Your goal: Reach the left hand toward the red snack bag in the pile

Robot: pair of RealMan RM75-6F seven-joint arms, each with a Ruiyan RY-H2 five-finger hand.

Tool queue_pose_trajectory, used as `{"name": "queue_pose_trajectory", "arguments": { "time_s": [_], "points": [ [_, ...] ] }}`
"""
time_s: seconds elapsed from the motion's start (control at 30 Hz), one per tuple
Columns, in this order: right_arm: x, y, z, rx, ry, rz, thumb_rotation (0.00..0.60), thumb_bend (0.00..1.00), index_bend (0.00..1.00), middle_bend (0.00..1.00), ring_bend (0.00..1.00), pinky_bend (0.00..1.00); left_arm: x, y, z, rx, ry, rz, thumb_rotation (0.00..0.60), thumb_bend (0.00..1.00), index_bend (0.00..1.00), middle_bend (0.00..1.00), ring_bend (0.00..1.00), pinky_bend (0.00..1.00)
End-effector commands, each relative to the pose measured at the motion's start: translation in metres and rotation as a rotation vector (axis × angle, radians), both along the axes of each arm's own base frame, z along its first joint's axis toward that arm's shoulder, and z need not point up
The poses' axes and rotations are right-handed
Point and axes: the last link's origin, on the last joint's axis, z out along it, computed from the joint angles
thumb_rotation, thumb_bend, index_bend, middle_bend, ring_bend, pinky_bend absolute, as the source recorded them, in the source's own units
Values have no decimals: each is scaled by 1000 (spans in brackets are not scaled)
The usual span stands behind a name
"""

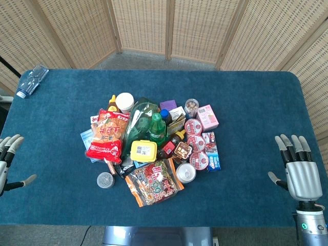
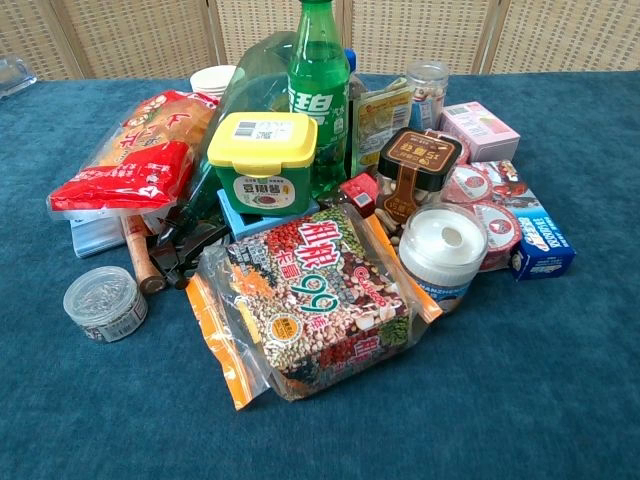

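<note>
- I see a red snack bag point(image 1: 106, 137) with white lettering on a deep blue tablecloth point(image 1: 246, 195).
- A green soda bottle point(image 2: 318, 95) stands behind a yellow-lidded tub point(image 2: 262, 160).
- An orange-edged bag of mixed grains point(image 2: 305, 300) shows speckled browns and reds.
- A pink box point(image 1: 207, 117) sits in the pile.

snack pile point(image 1: 154, 148) mid-table, both hands spread

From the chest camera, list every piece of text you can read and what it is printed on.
"99": large numerals on the orange mixed-grain bag.
Large white characters on the green soda bottle: not legible to me.
Yellow-lidded tub, red snack bag, brown jar: print too small or blurred.
</note>
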Motion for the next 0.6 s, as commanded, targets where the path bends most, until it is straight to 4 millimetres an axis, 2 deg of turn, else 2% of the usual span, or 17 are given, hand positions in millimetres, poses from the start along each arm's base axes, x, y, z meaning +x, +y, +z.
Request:
{"name": "queue_pose_trajectory", "arguments": {
  "time_s": [0.03,0.33,0.6],
  "points": [
    [-1,0,0,3,-1,-4,600,0,0,0,0,0,0,0,0,0,-1,2,566,0,0,0,0,0],
    [2,1,0,10,-4,8,600,0,0,0,0,0,3,-1,0,-13,18,-36,567,0,0,0,0,0],
    [5,3,2,-1,-13,10,600,0,0,0,0,0,16,10,-8,-123,51,-135,578,0,0,0,0,0]
  ]
}}
